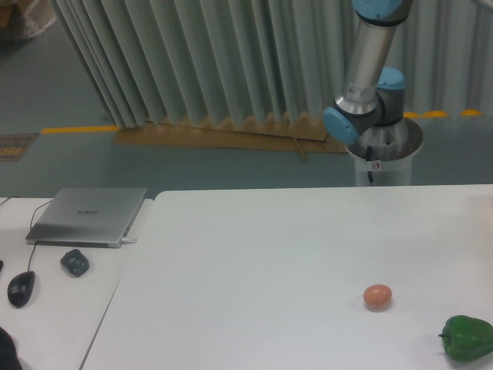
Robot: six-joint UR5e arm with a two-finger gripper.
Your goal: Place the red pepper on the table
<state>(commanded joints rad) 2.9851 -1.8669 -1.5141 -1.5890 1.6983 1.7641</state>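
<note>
The red pepper is out of view. The large white table (254, 262) fills the lower middle and right of the frame. Only the lower part of the arm (368, 85) shows, rising from its base behind the table's far edge and leaving the frame at the top. The gripper is out of view.
A green bell pepper (466, 338) lies at the table's front right corner, and a small orange-tan egg-shaped thing (377, 295) sits to its left. On the smaller desk at left are a closed laptop (88, 216), a dark mouse (21, 288) and a small dark object (75, 262).
</note>
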